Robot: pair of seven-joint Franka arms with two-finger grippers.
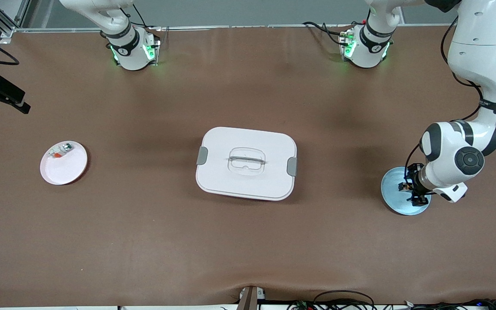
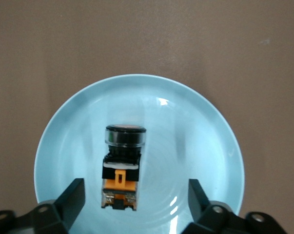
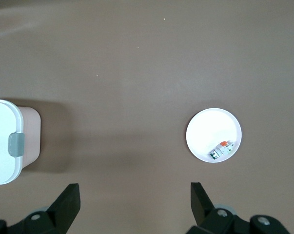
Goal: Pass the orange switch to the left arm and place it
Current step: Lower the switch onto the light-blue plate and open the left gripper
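Note:
The orange switch [image 2: 121,161] lies on its side on a pale blue plate [image 2: 205,146], with its black body and round cap showing. My left gripper [image 2: 135,185] hangs low over that plate [image 1: 392,198], open, one finger on each side of the switch and clear of it. In the front view the left gripper [image 1: 413,190] is at the left arm's end of the table. The white lidded box [image 1: 246,163] sits mid-table. My right gripper [image 3: 134,187] is open and empty, high over bare table between the box [image 3: 3,141] and a white plate [image 3: 205,129]; the front view shows it.
The white plate [image 1: 69,168] at the right arm's end of the table holds a small whitish-green part with a red bit [image 1: 60,151]. My right gripper [image 1: 0,92] juts in at that end. Cables lie along the table's front edge [image 1: 342,299].

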